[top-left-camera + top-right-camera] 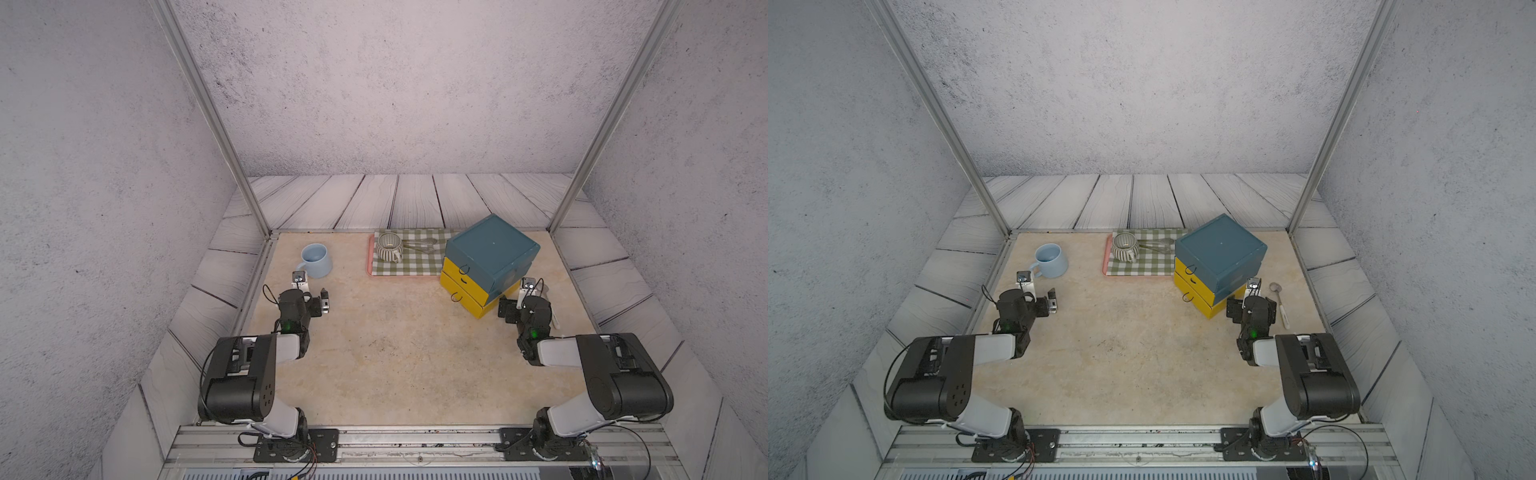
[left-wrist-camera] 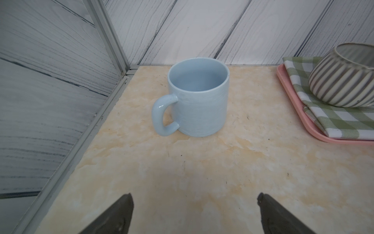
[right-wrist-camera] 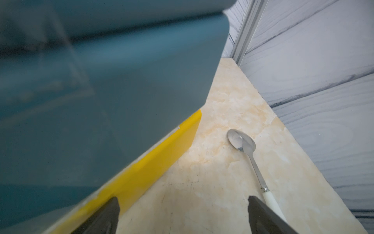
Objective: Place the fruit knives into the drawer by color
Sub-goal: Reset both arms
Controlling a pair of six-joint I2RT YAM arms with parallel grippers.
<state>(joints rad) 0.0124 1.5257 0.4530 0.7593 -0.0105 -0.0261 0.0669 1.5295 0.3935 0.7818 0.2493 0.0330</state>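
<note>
No fruit knives show in any view. The drawer (image 1: pixel 492 249), a dark teal chest with yellow fronts and black ring pulls, stands at the back right in both top views (image 1: pixel 1221 249). Its lowest yellow drawer (image 1: pixel 465 299) sticks out a little toward the front. My right gripper (image 3: pixel 183 200) hovers low just in front of the chest's right corner, open and empty, one fingertip close to the yellow drawer's side (image 3: pixel 162 162). My left gripper (image 2: pixel 194 200) sits near the left edge facing a blue mug, open with only bare table between its fingers.
A light blue mug (image 1: pixel 316 259) stands at the back left. A pink tray (image 1: pixel 369 262) with a green checkered cloth holds a striped cup (image 1: pixel 389 247) and metal cutlery (image 1: pixel 419 245). A white-handled spoon (image 1: pixel 1280 301) lies right of the chest by the wall.
</note>
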